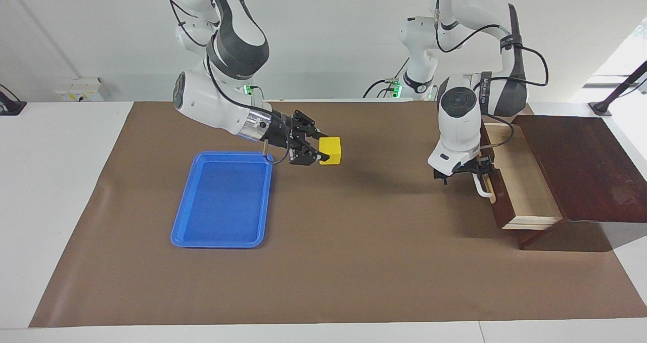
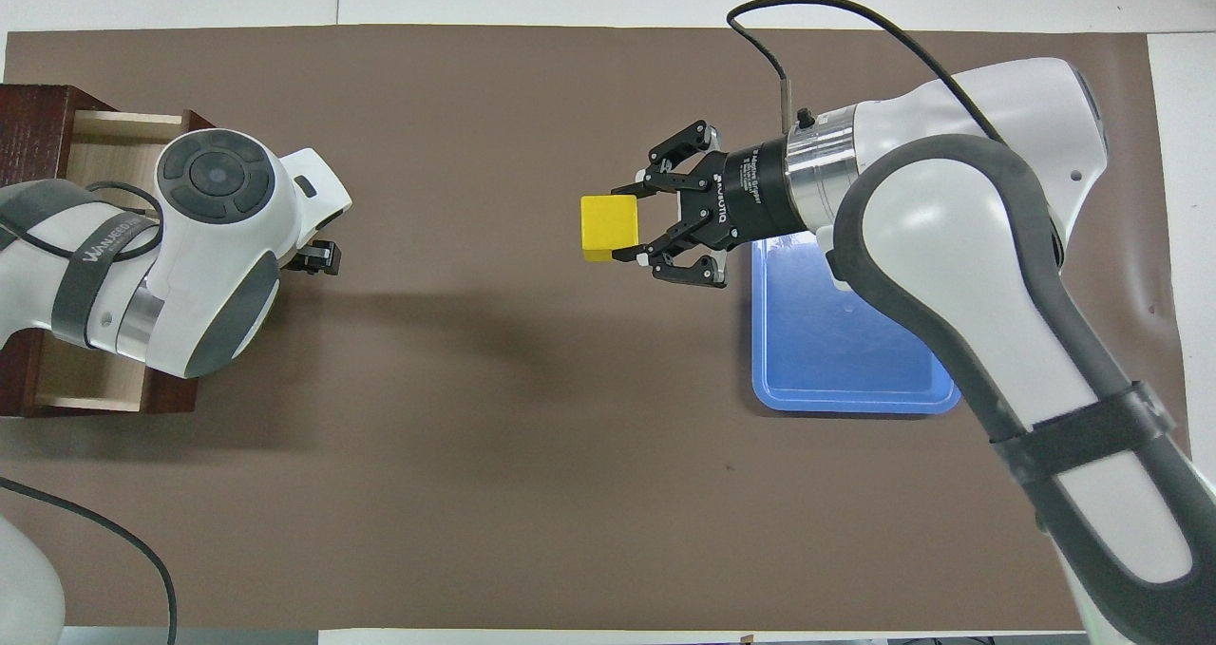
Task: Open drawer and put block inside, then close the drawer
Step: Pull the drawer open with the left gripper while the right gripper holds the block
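The yellow block (image 1: 331, 150) (image 2: 609, 224) hangs above the brown mat with my right gripper (image 1: 324, 147) (image 2: 622, 224) shut on it, beside the tray's edge nearest the drawer. The drawer (image 1: 503, 206) (image 2: 171, 393) stands pulled out of its dark brown box (image 1: 576, 166) at the left arm's end, its pale wood inside showing. My left gripper (image 1: 466, 174) (image 2: 313, 257) is at the white bar handle (image 1: 480, 186), its fingers apart on either side of the handle. In the overhead view the left wrist hides the handle.
A flat blue tray (image 1: 174, 239) (image 2: 855, 403) lies on the mat toward the right arm's end. The brown mat (image 1: 354, 262) covers the table between tray and drawer. The left arm's cable (image 2: 95, 531) trails near the table edge.
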Robot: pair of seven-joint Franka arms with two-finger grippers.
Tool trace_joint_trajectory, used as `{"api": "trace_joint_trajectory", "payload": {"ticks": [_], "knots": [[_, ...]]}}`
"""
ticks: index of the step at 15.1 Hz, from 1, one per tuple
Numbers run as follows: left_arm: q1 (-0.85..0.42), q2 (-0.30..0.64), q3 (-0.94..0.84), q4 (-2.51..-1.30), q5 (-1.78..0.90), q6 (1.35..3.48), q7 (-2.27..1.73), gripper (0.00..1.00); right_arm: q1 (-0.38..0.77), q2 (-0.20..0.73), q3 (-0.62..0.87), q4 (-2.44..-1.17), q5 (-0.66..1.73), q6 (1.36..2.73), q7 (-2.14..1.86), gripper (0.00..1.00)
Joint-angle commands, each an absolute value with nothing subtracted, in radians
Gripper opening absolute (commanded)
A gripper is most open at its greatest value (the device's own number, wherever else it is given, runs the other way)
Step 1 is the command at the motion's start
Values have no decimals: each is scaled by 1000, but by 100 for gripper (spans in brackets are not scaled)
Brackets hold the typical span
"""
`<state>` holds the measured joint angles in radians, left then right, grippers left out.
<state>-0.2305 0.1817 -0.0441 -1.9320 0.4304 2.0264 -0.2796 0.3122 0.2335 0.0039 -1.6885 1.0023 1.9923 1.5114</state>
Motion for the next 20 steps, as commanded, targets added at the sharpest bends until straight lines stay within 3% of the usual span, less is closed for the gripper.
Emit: {"api": "trace_joint_trajectory", "payload": {"ticks": [1, 8, 18, 20], "knots": [[-270, 193, -44, -1919, 385, 2002, -298, 100, 302, 210, 9, -1713, 1031, 1982, 1497, 0], [-272, 183, -41, -1916, 379, 1973, -275, 100, 302, 210, 9, -1713, 1031, 1983, 1500, 0], [-273, 170, -43, -1763, 336, 1774, -230, 100, 304, 209, 9, -1712, 1031, 1983, 1500, 0], [-275, 134, -43, -1749, 293, 1750, -235, 100, 304, 210, 9, -1712, 1031, 1983, 1500, 0]]}}
